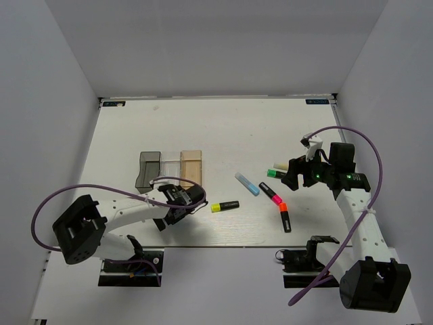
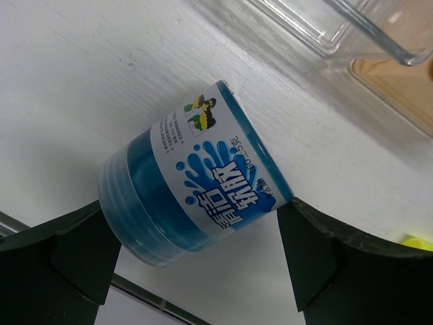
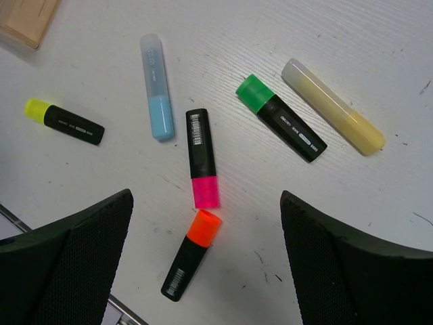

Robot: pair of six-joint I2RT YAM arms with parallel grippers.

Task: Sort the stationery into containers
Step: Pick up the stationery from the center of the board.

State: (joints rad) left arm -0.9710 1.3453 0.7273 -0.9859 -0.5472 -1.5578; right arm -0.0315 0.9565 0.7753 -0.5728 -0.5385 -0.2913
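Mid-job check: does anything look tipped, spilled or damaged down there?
The round blue-labelled tub lies on its side inside the open left claw, beside the clear tray. No spill or damage shows.

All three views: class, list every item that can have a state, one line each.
left gripper: open, straddling the tub
right gripper: open, holding nothing
blue tub: on its side, ungripped
four highlighters: capped, lying loose
light-blue marker: capped, lying flat
pale-yellow marker: capped, lying flat
three trays: upright, no highlighters inside
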